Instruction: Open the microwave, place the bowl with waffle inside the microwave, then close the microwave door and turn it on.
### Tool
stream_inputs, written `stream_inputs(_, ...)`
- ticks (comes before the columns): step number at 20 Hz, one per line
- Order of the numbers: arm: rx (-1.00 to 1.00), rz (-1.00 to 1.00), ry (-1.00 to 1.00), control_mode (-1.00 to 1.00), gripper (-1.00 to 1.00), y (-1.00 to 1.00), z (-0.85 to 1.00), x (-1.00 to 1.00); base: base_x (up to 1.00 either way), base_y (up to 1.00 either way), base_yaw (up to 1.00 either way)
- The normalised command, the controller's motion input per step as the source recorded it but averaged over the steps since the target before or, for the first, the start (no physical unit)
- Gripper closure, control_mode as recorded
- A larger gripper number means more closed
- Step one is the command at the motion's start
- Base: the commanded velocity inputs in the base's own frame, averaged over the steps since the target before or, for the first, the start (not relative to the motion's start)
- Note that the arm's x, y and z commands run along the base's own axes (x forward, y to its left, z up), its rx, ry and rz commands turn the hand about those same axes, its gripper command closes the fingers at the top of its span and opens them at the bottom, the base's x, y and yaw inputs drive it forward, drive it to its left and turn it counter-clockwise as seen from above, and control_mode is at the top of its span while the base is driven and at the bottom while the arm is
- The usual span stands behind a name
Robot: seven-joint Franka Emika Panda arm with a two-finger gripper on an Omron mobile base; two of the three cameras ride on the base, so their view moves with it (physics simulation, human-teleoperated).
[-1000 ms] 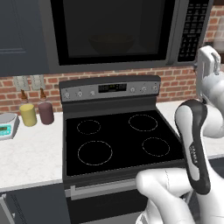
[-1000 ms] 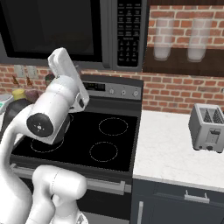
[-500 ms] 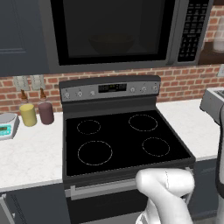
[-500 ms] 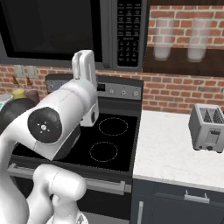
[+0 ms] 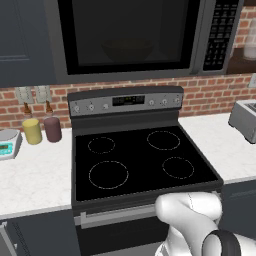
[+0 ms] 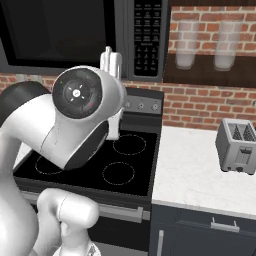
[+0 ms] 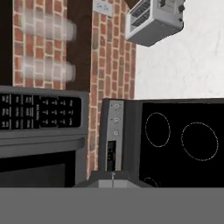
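Note:
The microwave [image 5: 135, 37] hangs over the stove with the microwave door [image 5: 127, 32] shut. Behind the dark glass a dim rounded shape [image 5: 127, 50] looks like the bowl; the waffle cannot be made out. The black keypad [image 5: 218, 33] runs down the right side. In the right base view my white arm rises before the microwave [image 6: 55, 30], its wrist [image 6: 111, 61] just left of the keypad [image 6: 146, 35]. In the rolled hand view my gripper [image 7: 113, 178] is shut and holds nothing, a short way from the keypad [image 7: 41, 113].
The black stove [image 5: 140, 160] lies under the microwave. A yellow bottle [image 5: 32, 131], a maroon bottle [image 5: 52, 129] and a small scale [image 5: 7, 142] stand on the left counter. A toaster [image 6: 239, 145] is on the right counter, with glasses [image 6: 186, 47] on a shelf above.
My arm has swung down to the lower right of the left base view and, in the right base view, moved right and up toward the keypad. The gripper stayed shut.

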Motion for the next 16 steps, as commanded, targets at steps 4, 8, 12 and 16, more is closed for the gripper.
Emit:
stream_inputs(4,0.08,0.09,-0.29,-1.0,1.0,0.23,-0.61,0.11,0.0,0.0,0.0)
stream_inputs(8,0.1,0.11,-0.28,-1.0,1.0,0.19,-0.43,0.31,0.0,0.0,0.0)
stream_inputs(12,0.04,0.08,-0.02,-1.0,1.0,0.07,-0.03,0.45,0.0,0.0,0.0)
stream_inputs(16,0.0,0.07,0.06,-1.0,1.0,0.0,0.21,0.4,0.0,0.0,0.0)
